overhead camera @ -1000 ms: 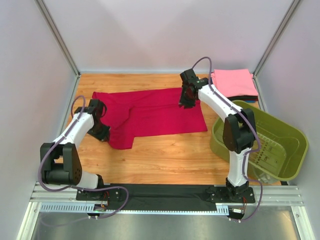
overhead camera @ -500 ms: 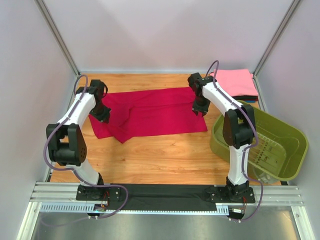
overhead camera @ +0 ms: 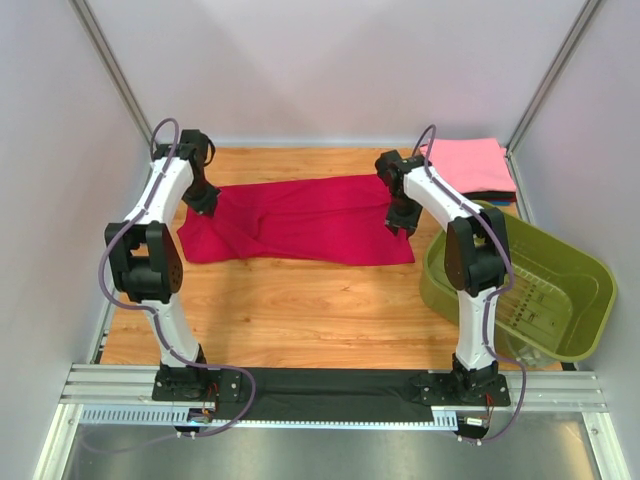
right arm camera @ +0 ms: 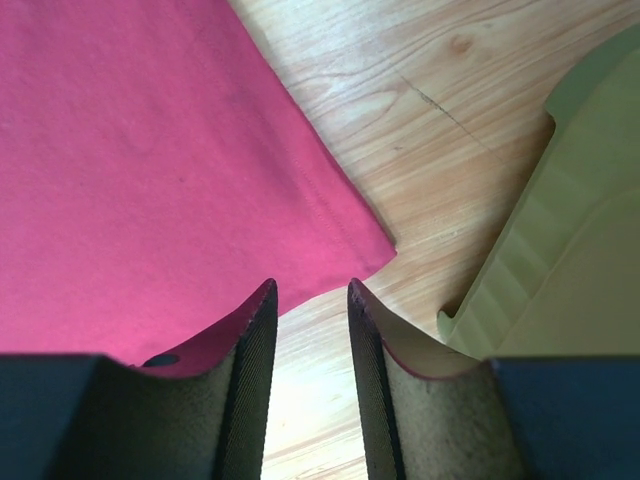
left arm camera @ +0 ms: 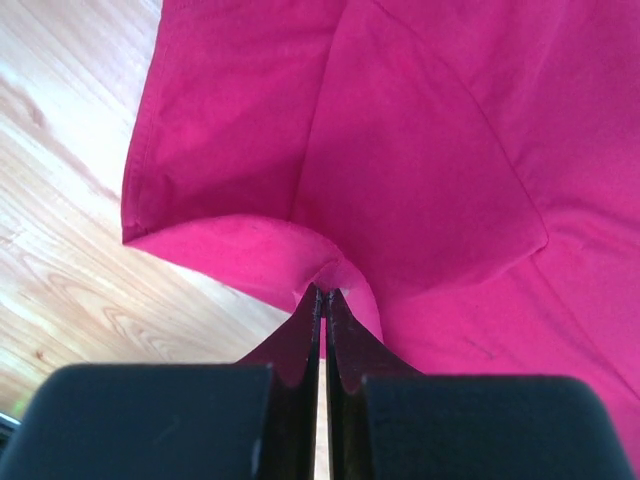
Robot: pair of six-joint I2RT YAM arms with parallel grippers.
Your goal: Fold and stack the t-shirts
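Crimson t-shirt (overhead camera: 300,220) lies spread out, fairly flat but creased, across the far half of the wooden surface (overhead camera: 300,310), running from about 10 o'clock to 1 o'clock in the overhead view. At its 9 o'clock end the left gripper (overhead camera: 204,198) reaches in from the far-left corner. In the left wrist view that gripper (left arm camera: 322,300) has its fingers pressed together on a raised fold of the crimson t-shirt (left arm camera: 420,170), the cloth puckering up into the tips, with bare surface (left arm camera: 60,200) showing towards 9 o'clock. At the opposite end the right gripper (overhead camera: 400,222) hangs over the shirt's near-right corner. In the right wrist view its fingers stand apart with nothing between them but the wood, the right gripper (right arm camera: 310,295) sitting just at the hem where the crimson t-shirt (right arm camera: 130,150) comes to a corner. Beyond that corner, at 3 o'clock in that view, is the olive-green plastic basket (right arm camera: 560,230), set apart from the shirt by a strip of surface (right arm camera: 430,90). Overhead, the basket (overhead camera: 590,300) sits at 4 o'clock, near the right arm. A folded pink t-shirt (overhead camera: 468,165) lies in the far-right corner at 1 o'clock, resting on dark folded cloth (overhead camera: 497,197) whose edge shows just beneath it.
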